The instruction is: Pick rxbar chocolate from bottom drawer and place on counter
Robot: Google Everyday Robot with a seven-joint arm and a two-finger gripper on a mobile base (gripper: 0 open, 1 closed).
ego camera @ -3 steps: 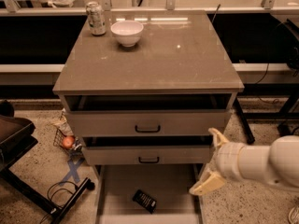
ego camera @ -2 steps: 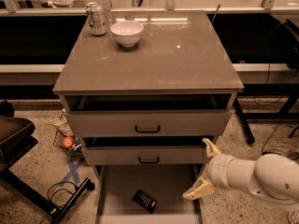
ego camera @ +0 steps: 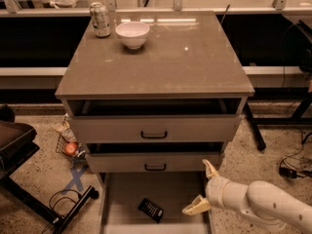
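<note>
Two pale cream fingers (ego camera: pixel 196 207) of the gripper (ego camera: pixel 202 189) stand wide apart, and nothing is between them: the gripper holds no thing. It hangs over the right rim of the wide, shallow, pale grey bottom drawer (ego camera: pixel 124 194), at the end of a smooth, rounded white arm (ego camera: pixel 265 206) that comes in from the lower right. Whether the lower finger touches the rim cannot be told.

To the left of the gripper, apart from it, the small, flat, dark rxbar chocolate (ego camera: pixel 150 210) lies turned at an angle on the plain floor of this pulled-out drawer; pale print shows on its wrapper.

Above are the grey middle drawer (ego camera: pixel 122 164) and the grey top drawer (ego camera: pixel 107 129), each with a thin black handle and each a little open. Over them lies the large, glossy grey-brown counter (ego camera: pixel 161 65) with a thin edge. At its far left a round white bowl (ego camera: pixel 132 34) stands just beside a silver drink can (ego camera: pixel 101 19), which is upright.
</note>
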